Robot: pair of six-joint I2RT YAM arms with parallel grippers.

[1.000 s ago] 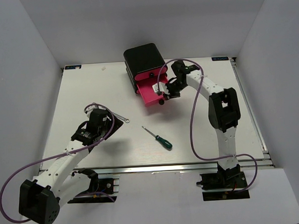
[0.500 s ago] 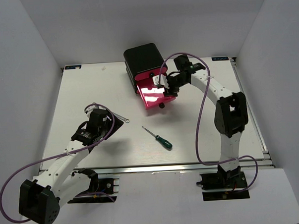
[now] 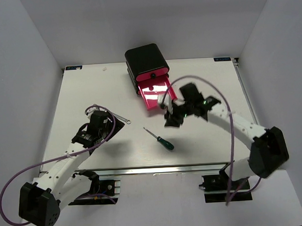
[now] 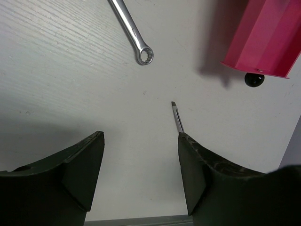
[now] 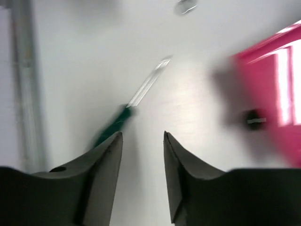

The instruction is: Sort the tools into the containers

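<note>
1. Table (image 3: 89,85), white, with everything below sitting on it.
2. Chest (image 3: 144,60), black, at the far middle, with one pink drawer (image 3: 155,93) pulled out toward the arms.
3. Right gripper (image 3: 170,119) just in front of that drawer, over the table, jaws partly apart with nothing between them. Pretty blurry in the wrist view.
4. Left gripper (image 4: 140,141) at the near left, spread wide, gripping nothing.
5. Screwdriver (image 3: 159,138) with a green handle, flat on the table between the two grippers, outside the drawer.
6. Wrench (image 3: 121,116), silver, flat on the table just past the left gripper, also outside.
</note>
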